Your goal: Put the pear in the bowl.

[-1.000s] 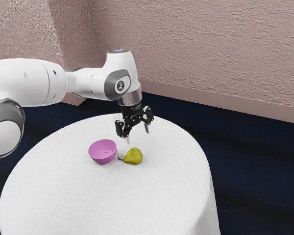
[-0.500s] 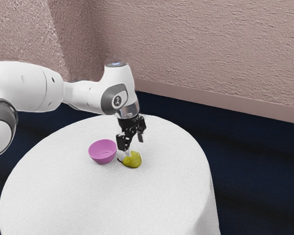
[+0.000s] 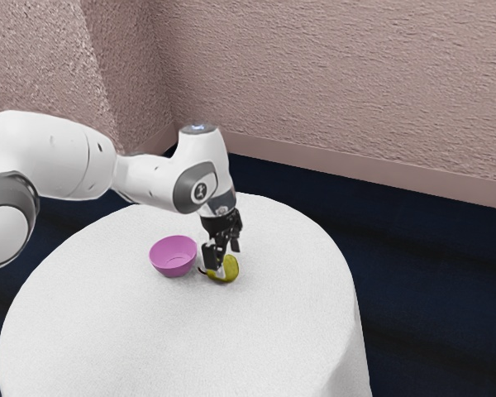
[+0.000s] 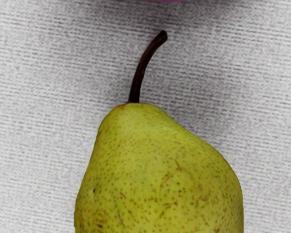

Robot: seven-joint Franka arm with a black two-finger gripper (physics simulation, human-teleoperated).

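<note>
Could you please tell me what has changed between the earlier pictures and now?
The gripper has come down to the pear; I cannot tell whether it has taken hold. Since the first picture the pear has shifted slightly toward the exterior view's lower edge. The pink bowl stayed where it was, and the pear is still outside it.

Table point(image 3: 149, 347), one, rounded edge, white cloth draped over. Clock directions as in the exterior view. On it: bowl point(image 3: 173, 262), one, pinkish purple, upright, mouth up; pear point(image 3: 232, 268), one, yellow-green, brown-speckled, on its side, just beside the bowl, between three and four o'clock from it; dark curved stem point(image 4: 144, 68) toward ten o'clock.
</note>
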